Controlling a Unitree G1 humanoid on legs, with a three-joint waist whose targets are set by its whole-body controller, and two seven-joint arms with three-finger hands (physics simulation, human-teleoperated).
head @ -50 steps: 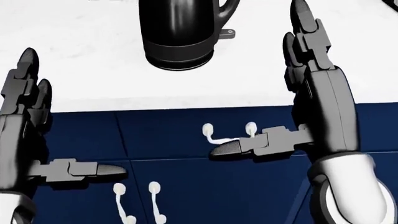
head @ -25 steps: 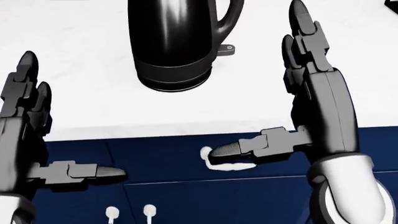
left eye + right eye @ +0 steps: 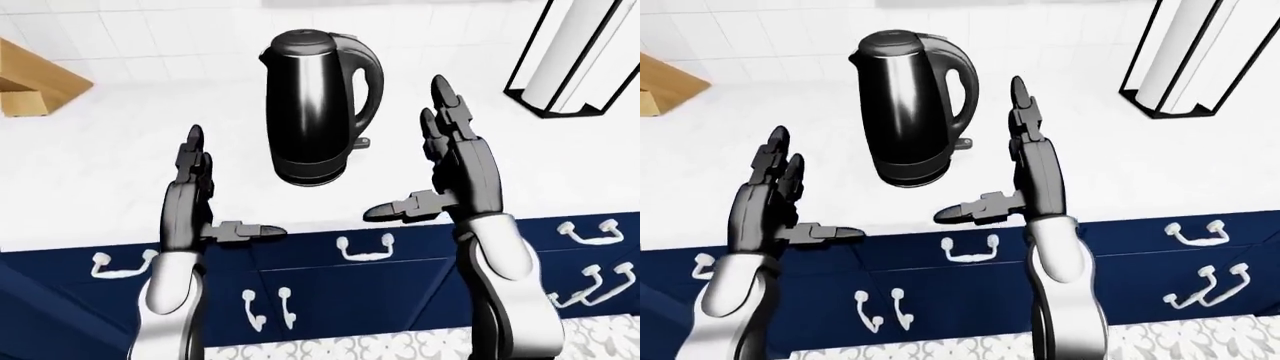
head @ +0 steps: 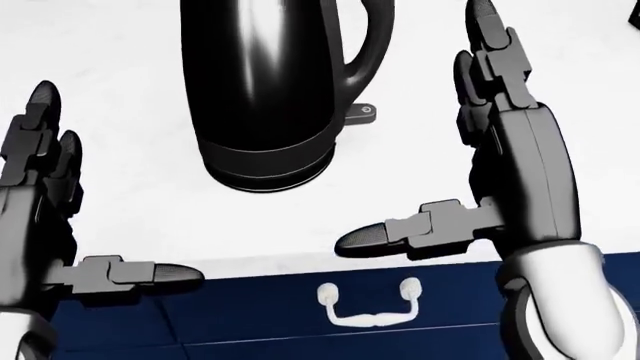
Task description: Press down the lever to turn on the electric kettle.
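Over the last second the whole head view has slid down: the electric kettle (image 4: 265, 90) now fills more of it and the counter (image 4: 120, 60) edge sits lower, so the camera has moved in toward the counter, not the things. That puts the lever (image 4: 362, 112), a small grey tab at the kettle's base under the handle, closer to the right hand (image 4: 500, 142), which hangs just beside it but apart. The left hand (image 4: 40, 202) waits over the counter's near edge. Both hands have the fingers straight and close together, the thumb out to the side, and hold nothing. The kettle stands upright mid-counter. The counter is plain white over navy drawers (image 3: 400, 270) with white handles; a tiled wall, a paper-towel holder (image 3: 575, 60) and a wooden block (image 3: 30, 86) sit at its far side.
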